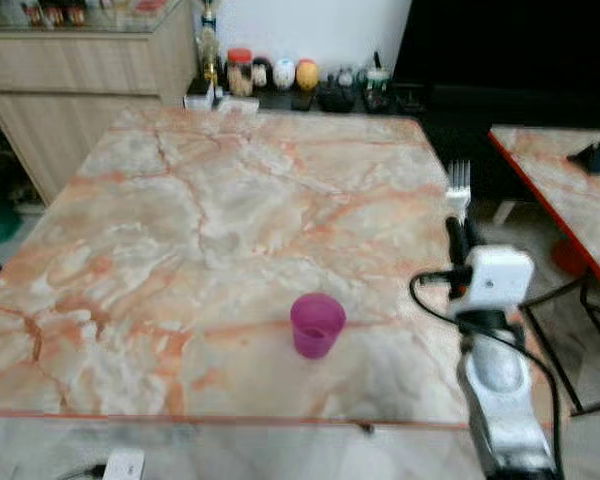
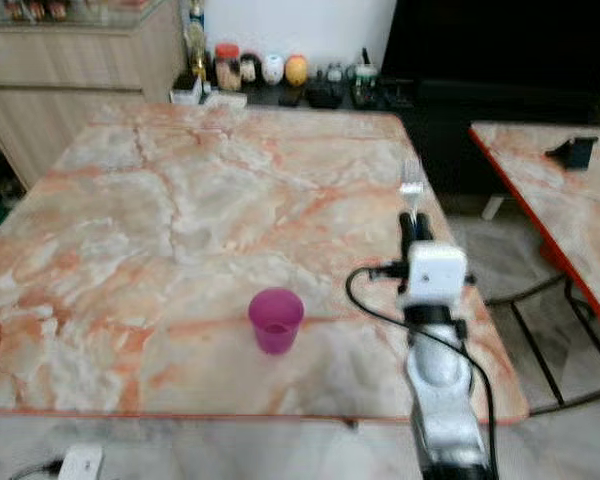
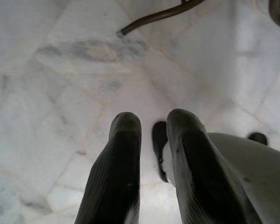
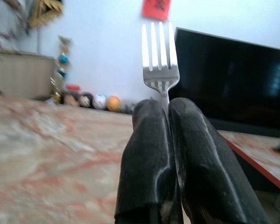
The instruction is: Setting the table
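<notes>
Square pink-veined marble surface (image 1: 230,220): one small magenta plastic cup (image 1: 317,325), upright, near the surface's front edge. Right end effector (image 1: 458,232), two black fingers clamped together on the handle of a silver metal fork (image 1: 459,188), tines up, over the surface's right edge, well apart from the cup. Left end effector (image 3: 149,135), fingers slightly parted and holding nothing, above pale tiled floor (image 3: 60,70).

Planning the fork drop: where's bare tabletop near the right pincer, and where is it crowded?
The right pincer holds the silver metal fork over the right edge of the pink-veined marble table. Bare marble lies between that edge and the purple plastic cup, and across the whole left half. Only the shelf of jars behind the far edge is crowded.
</notes>
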Tool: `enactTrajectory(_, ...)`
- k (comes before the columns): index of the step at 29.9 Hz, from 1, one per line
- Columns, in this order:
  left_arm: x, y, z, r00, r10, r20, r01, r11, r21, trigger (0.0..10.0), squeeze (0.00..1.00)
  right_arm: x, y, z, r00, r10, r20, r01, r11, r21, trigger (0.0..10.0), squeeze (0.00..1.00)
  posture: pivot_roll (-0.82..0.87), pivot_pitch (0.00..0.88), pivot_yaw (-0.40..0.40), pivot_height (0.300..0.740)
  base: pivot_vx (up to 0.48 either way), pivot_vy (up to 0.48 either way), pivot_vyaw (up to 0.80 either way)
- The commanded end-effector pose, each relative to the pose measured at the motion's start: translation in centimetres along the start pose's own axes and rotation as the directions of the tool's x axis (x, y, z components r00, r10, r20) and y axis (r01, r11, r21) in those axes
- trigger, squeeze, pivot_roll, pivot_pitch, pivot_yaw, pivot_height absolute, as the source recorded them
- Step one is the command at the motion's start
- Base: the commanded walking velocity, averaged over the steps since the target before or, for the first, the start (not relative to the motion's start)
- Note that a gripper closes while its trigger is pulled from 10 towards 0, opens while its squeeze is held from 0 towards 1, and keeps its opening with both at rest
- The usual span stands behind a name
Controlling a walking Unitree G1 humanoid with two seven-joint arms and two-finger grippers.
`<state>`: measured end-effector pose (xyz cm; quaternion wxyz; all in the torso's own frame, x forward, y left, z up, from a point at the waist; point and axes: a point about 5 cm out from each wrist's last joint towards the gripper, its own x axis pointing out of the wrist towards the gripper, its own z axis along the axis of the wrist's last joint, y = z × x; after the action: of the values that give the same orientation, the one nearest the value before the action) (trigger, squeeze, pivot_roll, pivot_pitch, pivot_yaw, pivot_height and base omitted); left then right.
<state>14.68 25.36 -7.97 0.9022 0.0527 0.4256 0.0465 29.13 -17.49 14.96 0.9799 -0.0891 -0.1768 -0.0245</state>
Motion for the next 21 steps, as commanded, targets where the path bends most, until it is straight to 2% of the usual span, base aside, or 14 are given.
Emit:
enactTrajectory(1,0.08,-0.27,-0.03,1.0,-0.003,-0.01,0.003,1.0,-0.007,10.0,0.0,0.07,-0.81,0.07,1.0,-0.022,0.005,0.022,1.0,-0.007,10.0,0.0,0.02,0.0,-0.013,0.724,0.0,-0.371,0.0)
enactTrajectory(13,0.24,-0.68,0.23,1.0,-0.012,-0.008,0.012,1.0,-0.009,10.0,0.0,0.0,-0.69,0.21,1.0,-0.009,0.011,0.009,1.0,-0.007,10.0,0.0,0.03,0.0,-0.015,0.724,0.0,-0.372,0.0)
enactTrajectory(16,0.24,-0.74,0.2,1.0,-0.018,-0.01,0.018,1.0,-0.009,10.0,0.0,0.07,-1.16,0.14,0.999,-0.033,0.01,0.033,0.999,0.009,10.0,0.0,0.03,0.0,-0.016,0.724,0.0,-0.374,0.0)
enactTrajectory(21,0.25,-0.84,0.15,1.0,-0.027,-0.015,0.027,1.0,0.0,10.0,0.0,0.18,-0.69,0.19,1.0,-0.009,0.008,0.009,1.0,0.014,10.0,0.0,0.02,0.0,-0.016,0.724,0.0,-0.373,0.0)
